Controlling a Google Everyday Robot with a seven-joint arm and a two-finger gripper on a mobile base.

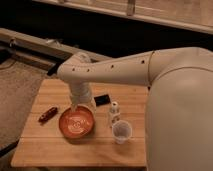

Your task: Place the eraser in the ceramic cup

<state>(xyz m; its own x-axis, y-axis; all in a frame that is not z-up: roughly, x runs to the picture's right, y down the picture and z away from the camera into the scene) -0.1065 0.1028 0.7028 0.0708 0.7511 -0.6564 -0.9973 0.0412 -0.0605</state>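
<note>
The eraser is a small flat black block lying on the wooden table, just right of my arm's wrist. The ceramic cup is a small pale round cup standing upright near the table's front right, in front of a slim white bottle. My gripper points down from the wrist over the far rim of the orange-brown bowl, to the left of the eraser and well away from the cup. The wrist hides most of it.
A dark red stick-like thing lies at the table's left. My arm's large white body covers the table's right side. Carpeted floor lies to the left, and a dark ledge runs behind the table.
</note>
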